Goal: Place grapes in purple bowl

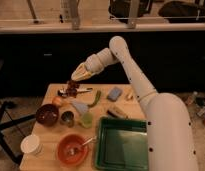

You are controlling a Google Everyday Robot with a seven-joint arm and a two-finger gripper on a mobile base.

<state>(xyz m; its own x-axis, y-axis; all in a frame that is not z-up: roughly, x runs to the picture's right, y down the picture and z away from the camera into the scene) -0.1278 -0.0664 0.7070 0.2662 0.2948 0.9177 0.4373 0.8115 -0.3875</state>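
Observation:
The grapes are a small dark reddish cluster hanging right under my gripper, just above the far left part of the wooden table. The gripper is shut on them from above. The purple bowl stands on the table's left side, nearer and to the left of the grapes, and its inside looks dark. A small round orange fruit lies between the grapes and the bowl.
A small dark metal cup stands right of the purple bowl. An orange-red bowl with a utensil and a white cup are at the front. A green tray fills the front right. A blue sponge lies at the back.

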